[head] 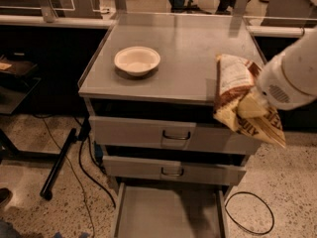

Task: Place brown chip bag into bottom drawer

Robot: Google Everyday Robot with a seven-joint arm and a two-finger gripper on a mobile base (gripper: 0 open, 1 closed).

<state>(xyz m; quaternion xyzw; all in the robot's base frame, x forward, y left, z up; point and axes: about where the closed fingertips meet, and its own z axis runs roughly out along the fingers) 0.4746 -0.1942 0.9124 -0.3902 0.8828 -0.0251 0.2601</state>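
Observation:
The brown chip bag (237, 95) is brown and white with a yellow lettered end pointing down. It hangs in the air past the cabinet top's front right edge, in front of the top drawer. My gripper (253, 104) is at the end of the white arm coming in from the right and is shut on the bag's right side. The bottom drawer (168, 213) stands pulled out below, a shallow grey tray with a bare floor, down and left of the bag.
An off-white bowl (137, 61) sits on the grey cabinet top (188, 53). Two upper drawers (173, 135) with handles stick out slightly. A black cable loop (249, 212) lies on the floor at right. A black stand leg (59, 162) is at left.

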